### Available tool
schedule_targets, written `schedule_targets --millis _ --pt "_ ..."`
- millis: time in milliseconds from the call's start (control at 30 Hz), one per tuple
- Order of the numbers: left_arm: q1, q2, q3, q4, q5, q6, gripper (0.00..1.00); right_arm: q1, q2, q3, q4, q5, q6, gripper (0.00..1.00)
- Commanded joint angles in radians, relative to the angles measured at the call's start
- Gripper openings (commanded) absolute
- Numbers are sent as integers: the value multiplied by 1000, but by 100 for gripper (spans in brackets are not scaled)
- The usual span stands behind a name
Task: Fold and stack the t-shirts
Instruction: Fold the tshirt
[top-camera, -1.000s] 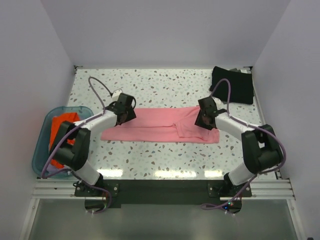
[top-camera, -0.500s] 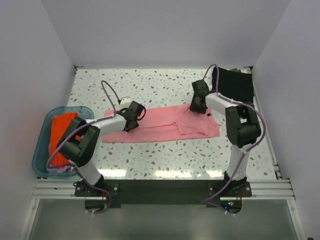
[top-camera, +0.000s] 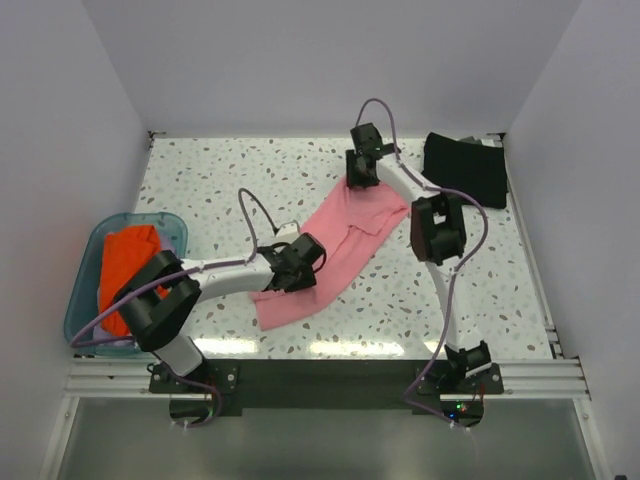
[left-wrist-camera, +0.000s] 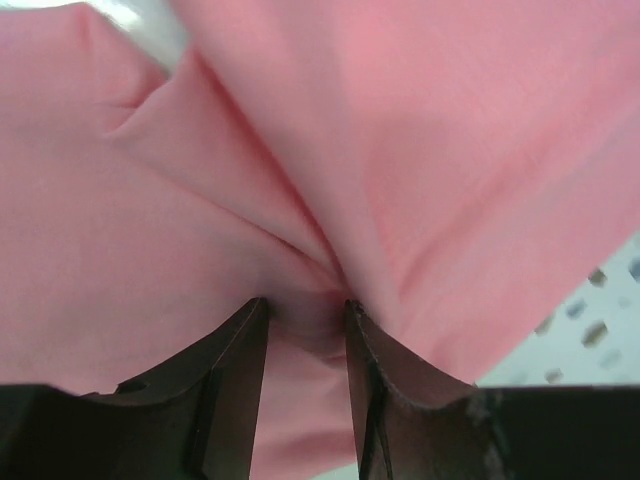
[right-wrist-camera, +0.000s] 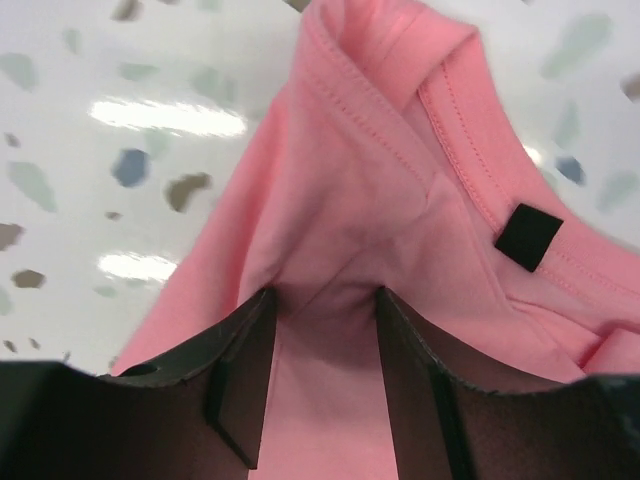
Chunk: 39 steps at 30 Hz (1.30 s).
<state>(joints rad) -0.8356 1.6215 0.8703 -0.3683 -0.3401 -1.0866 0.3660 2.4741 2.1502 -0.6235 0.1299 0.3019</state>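
Note:
The salmon-pink t-shirt (top-camera: 345, 235) lies stretched in a diagonal band across the speckled table, from far centre-right down to near centre. My left gripper (top-camera: 300, 270) is shut on its near, lower end; in the left wrist view the cloth (left-wrist-camera: 420, 150) bunches into a pinch between the fingertips (left-wrist-camera: 252, 325). My right gripper (top-camera: 361, 180) is shut on the far end beside the collar, and folds of the shirt (right-wrist-camera: 350, 190) gather between its jaws, with the dark neck label (right-wrist-camera: 528, 237) just to the right. A black folded t-shirt (top-camera: 466, 168) rests at the far right corner.
A translucent blue tub (top-camera: 88, 262) holding orange cloth (top-camera: 125, 268) sits off the table's left edge. White walls close in the table (top-camera: 250, 170) on the left, back and right. The right arm's links (top-camera: 436, 228) reach over the table's right half.
The right gripper has carried the collar end away and leftward. The left gripper has dragged the other end right and nearer. The shirt went from lying crosswise to diagonal.

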Motion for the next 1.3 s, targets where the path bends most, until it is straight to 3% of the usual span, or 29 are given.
schedule_targets --millis 0,100,167,300,500,600,833,1000,1267 --pt "-77 64 82 43 168 -90 42 68 136 181 -129 -76 -125 49" --pt "-99 101 169 48 207 -27 47 106 149 296 -147 -17 -181 60" --pt "-97 86 188 60 202 7 50 117 111 271 -115 11 -188 72" --pt "-97 34 229 22 78 118 55 108 -41 124 -56 89 -169 77" --pt "-96 26 260 -118 -132 278 53 99 -277 -102 2 177 -92 77" --pt "-97 40 236 -130 -128 327 48 96 -337 -168 -10 204 -38 77" --pt "-99 67 162 -147 -106 294 33 83 -369 -407 50 148 62 61" --pt "-117 80 101 -172 -106 225 30 70 -278 -380 64 102 62 56" --pt "-174 26 -7 -184 -42 79 29 54 -91 -250 12 77 34 56"
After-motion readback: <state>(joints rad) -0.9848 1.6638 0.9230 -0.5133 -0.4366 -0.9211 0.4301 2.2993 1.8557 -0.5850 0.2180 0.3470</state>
